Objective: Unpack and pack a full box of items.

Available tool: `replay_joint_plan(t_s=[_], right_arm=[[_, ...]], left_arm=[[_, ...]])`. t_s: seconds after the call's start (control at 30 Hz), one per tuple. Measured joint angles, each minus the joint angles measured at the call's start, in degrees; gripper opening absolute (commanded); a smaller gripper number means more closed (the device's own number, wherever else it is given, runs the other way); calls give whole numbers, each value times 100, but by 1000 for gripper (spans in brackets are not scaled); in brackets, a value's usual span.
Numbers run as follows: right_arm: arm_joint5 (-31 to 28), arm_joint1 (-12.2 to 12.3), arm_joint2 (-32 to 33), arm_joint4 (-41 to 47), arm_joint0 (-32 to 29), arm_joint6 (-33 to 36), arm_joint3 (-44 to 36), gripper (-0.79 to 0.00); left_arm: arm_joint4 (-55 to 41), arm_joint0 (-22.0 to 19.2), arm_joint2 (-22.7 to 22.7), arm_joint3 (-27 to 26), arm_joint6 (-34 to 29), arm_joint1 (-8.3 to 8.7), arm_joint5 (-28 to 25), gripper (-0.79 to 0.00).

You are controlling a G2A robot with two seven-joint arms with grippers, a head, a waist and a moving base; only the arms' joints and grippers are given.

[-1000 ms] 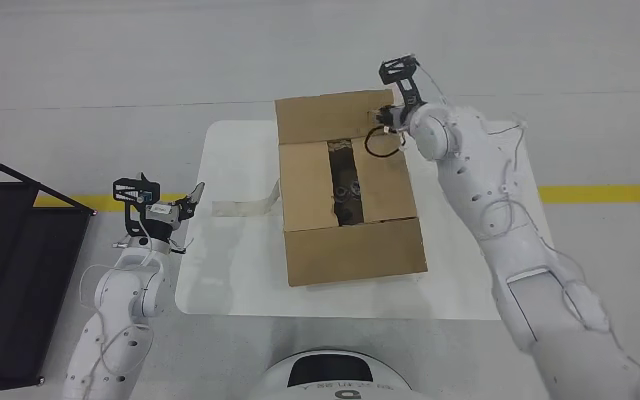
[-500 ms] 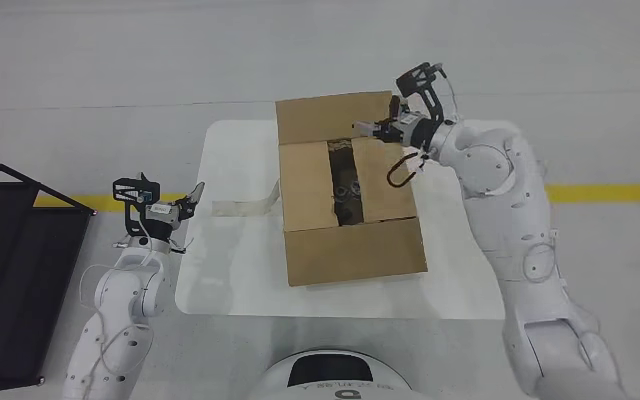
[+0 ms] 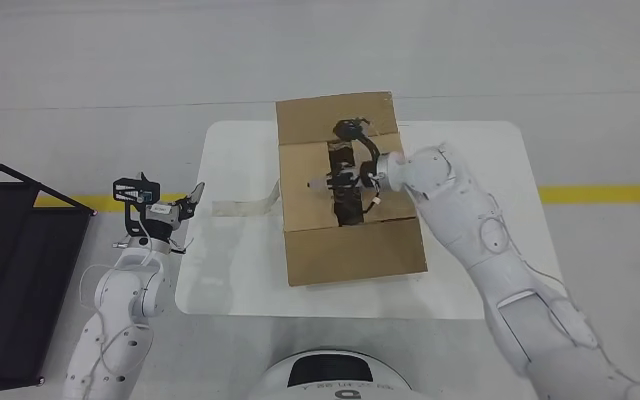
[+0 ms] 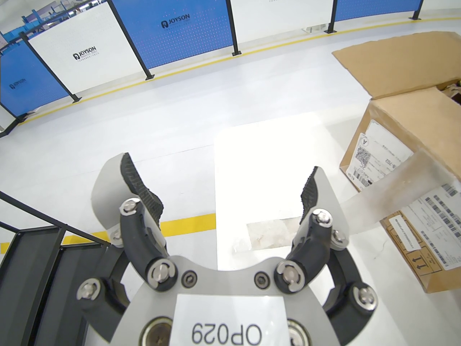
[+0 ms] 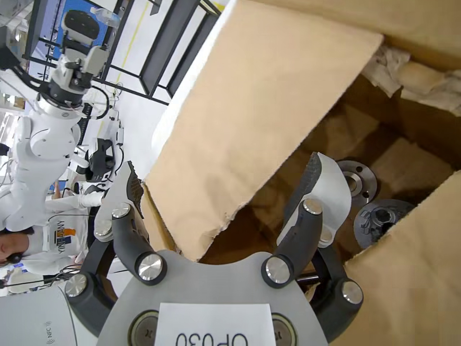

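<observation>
A brown cardboard box [image 3: 350, 245] stands mid-table, its two top flaps half shut with a dark gap between them. My right gripper [image 3: 335, 183] is open over that gap. In the right wrist view the right gripper [image 5: 223, 167] straddles the torn edge of one flap [image 5: 259, 109], with one finger outside it and the other inside the box. Below lie a metal flange [image 5: 356, 181], a dark round part [image 5: 381, 217] and crumpled packing paper [image 5: 417, 73]. My left gripper [image 3: 192, 198] [image 4: 219, 178] hangs open and empty at the table's left edge, well away from the box [image 4: 407, 124].
A strip of clear tape [image 3: 245, 206] [image 4: 396, 189] trails from the box's left side onto the white table [image 3: 235, 270]. A black rack [image 3: 30, 250] stands on the floor to the left. The far flap [image 3: 335, 115] lies folded back.
My right arm has swung from the box's far right corner inward and down over the gap, and its fingers now straddle a flap's edge. The left arm has kept still.
</observation>
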Motion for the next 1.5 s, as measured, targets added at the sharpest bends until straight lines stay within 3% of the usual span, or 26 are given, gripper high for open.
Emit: replay_joint_plan(t_s=[0.13,0.3,0.5,0.93,1.27,1.4,1.5], right_arm=[[51,-82,-177,337,72,145,346,0],[-723,-204,-35,2300,130,746,687,0],[-1029,-330,14,4096,374,1352,1198,0],[-742,-949,-1372,3457,1065,712,1396,0],[-69,-1465,-2321,2337,1556,-23,2210,0],[-379,-1530,-2286,2391,1672,-32,2399,0],[-958,-1474,-2093,2526,1742,50,2376,0]], left_arm=[[0,0,0,0,0,0,0,0],[0,0,0,0,0,0,0,0],[0,0,0,0,0,0,0,0],[0,0,0,0,0,0,0,0],[0,0,0,0,0,0,0,0],[0,0,0,0,0,0,0,0],[0,0,0,0,0,0,0,0]])
